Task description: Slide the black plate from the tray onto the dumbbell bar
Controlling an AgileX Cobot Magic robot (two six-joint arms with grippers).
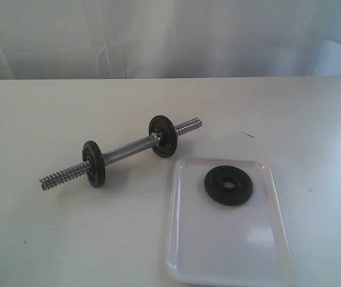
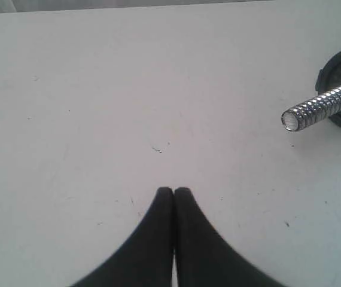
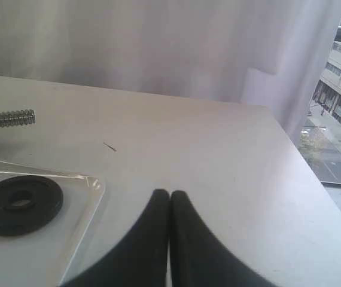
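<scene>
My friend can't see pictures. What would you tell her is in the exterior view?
A black plate lies flat in a white tray on a white table. Left of the tray lies the chrome dumbbell bar, angled across the table, with a left disc and a right disc already on it and both threaded ends bare.

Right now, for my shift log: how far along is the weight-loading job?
Done: nothing yet; two other black discs sit on the chrome threaded dumbbell bar. In hand: nothing; left gripper and right gripper are shut, empty. Left: lifting the round black metal plate from the glossy white tray onto the bar.
</scene>
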